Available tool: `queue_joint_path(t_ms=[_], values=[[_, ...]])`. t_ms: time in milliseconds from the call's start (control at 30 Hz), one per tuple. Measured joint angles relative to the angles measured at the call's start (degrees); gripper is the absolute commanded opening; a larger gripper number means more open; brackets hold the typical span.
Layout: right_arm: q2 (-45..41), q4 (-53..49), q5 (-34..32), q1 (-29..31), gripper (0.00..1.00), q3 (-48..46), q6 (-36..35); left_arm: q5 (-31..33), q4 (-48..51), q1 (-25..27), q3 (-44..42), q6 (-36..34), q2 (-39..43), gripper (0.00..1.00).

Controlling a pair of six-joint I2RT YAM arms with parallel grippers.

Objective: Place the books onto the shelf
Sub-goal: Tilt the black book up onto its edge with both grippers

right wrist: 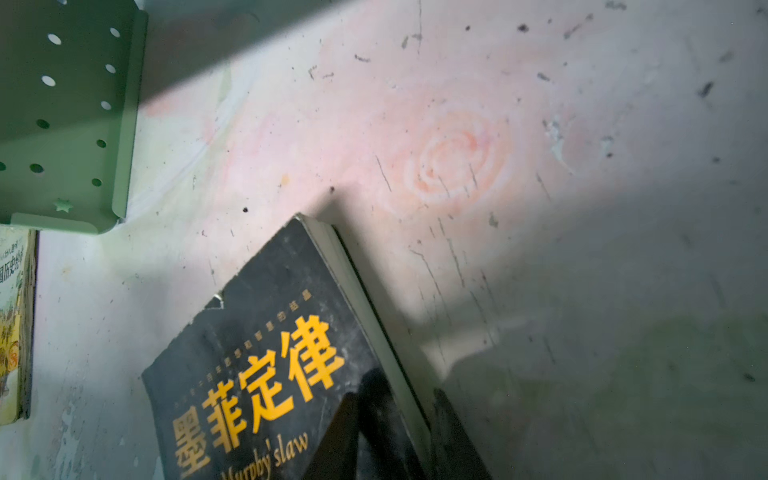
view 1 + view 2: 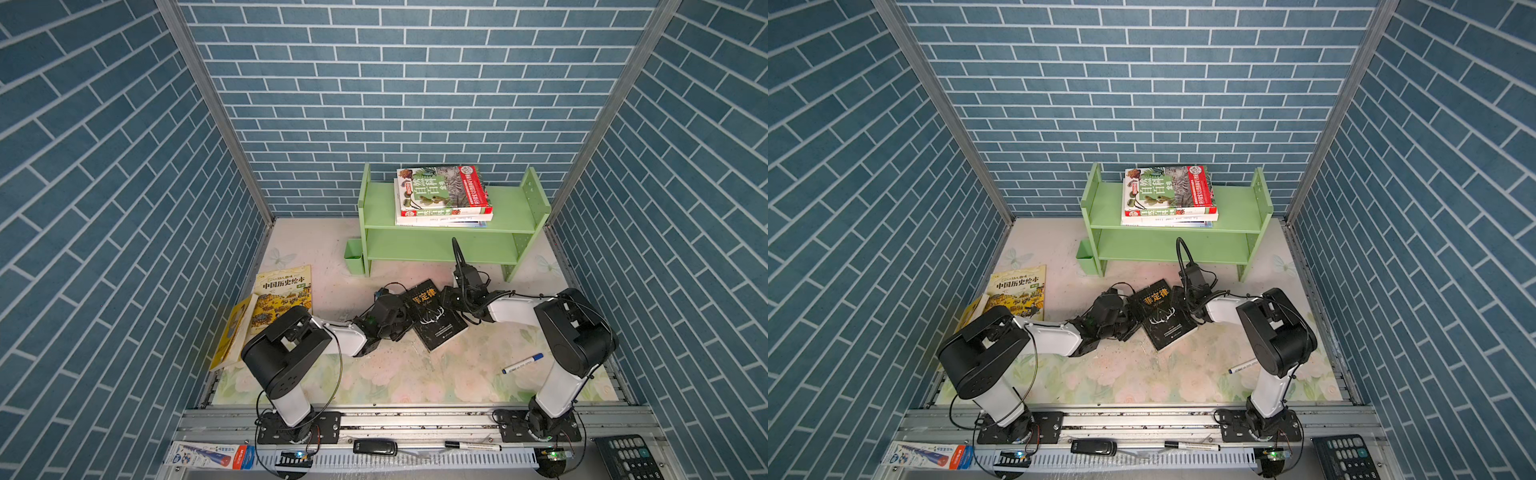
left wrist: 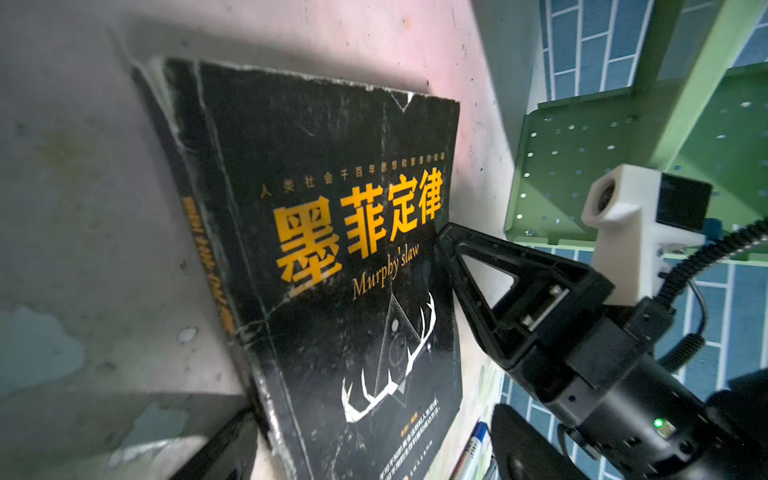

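Black book: on the table, before the shelf.
Right end effector: pinching the book's page edge.
Left end effector: spread wide at the book's spine side.

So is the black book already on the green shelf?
No, the black book lies on the table in front of the shelf.

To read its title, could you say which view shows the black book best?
The left wrist view: the black book nearly fills it, title whole. The right wrist view crops it; in both top views it is small.
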State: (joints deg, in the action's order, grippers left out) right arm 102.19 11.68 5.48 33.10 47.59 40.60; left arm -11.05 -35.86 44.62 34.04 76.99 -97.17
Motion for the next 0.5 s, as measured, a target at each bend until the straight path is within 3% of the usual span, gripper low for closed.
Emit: queue_joint_path(t_ms=[167,500], values=[[1.38,4.24,-1.53,0.94,0.28,-0.37,0.68,0.39,-8.59,-1.31,-3.67,1.88,-0.31,0.86],[2.32,5.79,-1.49,1.97,0.28,0.11,2.73,1.70,-13.16,-1.44,-4.52,1.88,6.03,0.86]])
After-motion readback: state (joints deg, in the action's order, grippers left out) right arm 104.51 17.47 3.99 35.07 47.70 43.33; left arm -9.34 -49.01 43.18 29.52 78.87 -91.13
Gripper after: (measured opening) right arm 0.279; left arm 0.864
